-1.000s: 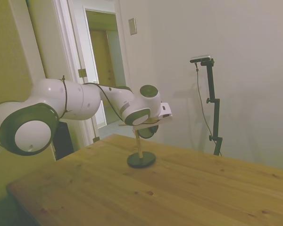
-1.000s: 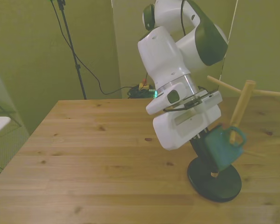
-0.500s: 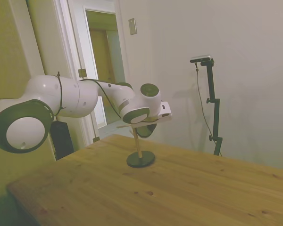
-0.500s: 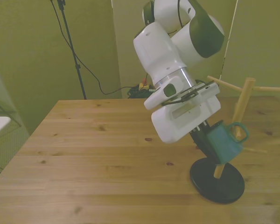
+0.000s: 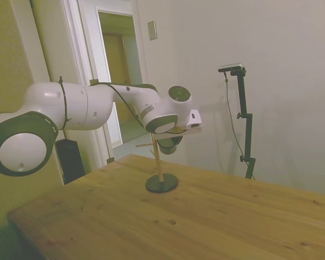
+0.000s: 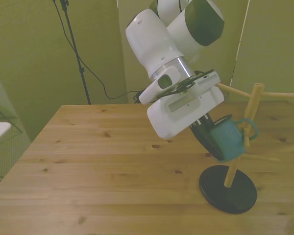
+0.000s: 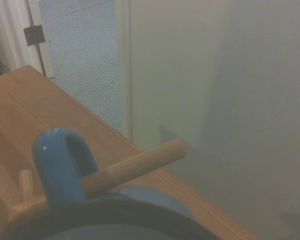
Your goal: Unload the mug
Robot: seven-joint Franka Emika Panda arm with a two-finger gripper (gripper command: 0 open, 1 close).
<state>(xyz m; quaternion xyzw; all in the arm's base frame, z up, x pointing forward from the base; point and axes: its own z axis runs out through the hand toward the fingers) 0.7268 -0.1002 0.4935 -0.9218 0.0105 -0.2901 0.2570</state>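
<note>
The teal mug [image 6: 226,141] hangs tilted in the air beside the wooden stand [image 6: 249,113], well above the stand's black round base [image 6: 228,189]. My gripper [image 6: 211,139] is shut on the mug's body, and a dark finger [image 6: 201,135] shows on the side toward the front view's left. In the wrist view a wooden peg [image 7: 140,161] passes through the mug's blue handle [image 7: 62,167], with the dark rim [image 7: 115,217] just below. From the side, the mug [image 5: 168,145] is a dark shape under the hand, next to the stand's post [image 5: 157,162].
Thin pegs stick out from the stand's post, one [image 6: 232,90] toward the hand and one [image 6: 284,95] toward the front view's right. The wooden table [image 6: 98,161] stretches wide to the front view's left. An open doorway [image 5: 119,81] lies behind the arm.
The arm has risen and carried the mug a little way up along the stand's post. The stand has hardly moved.
</note>
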